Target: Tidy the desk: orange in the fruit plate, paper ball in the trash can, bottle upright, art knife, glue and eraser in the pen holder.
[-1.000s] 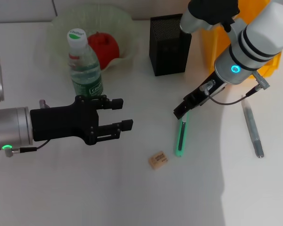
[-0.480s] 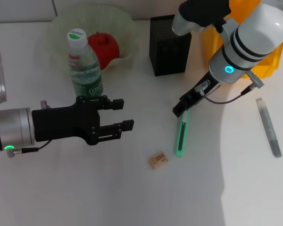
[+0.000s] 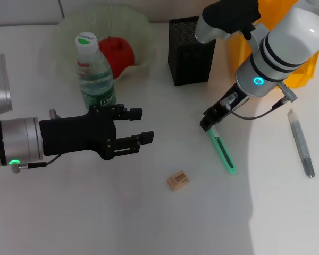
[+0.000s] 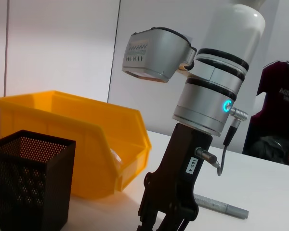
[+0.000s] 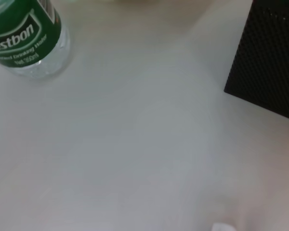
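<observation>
Your right gripper grips the top end of the green knife. The knife lies slanted on the desk, pointing away from the gripper, toward you.

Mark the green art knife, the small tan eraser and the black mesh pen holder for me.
green art knife (image 3: 223,151), head view, middle of its handle.
small tan eraser (image 3: 177,180), head view, centre of its top face.
black mesh pen holder (image 3: 190,59), head view, front wall.

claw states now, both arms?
Left claw: open, holding nothing, hovering over the white desk.
Right claw: closed on the top end of the green art knife.
</observation>
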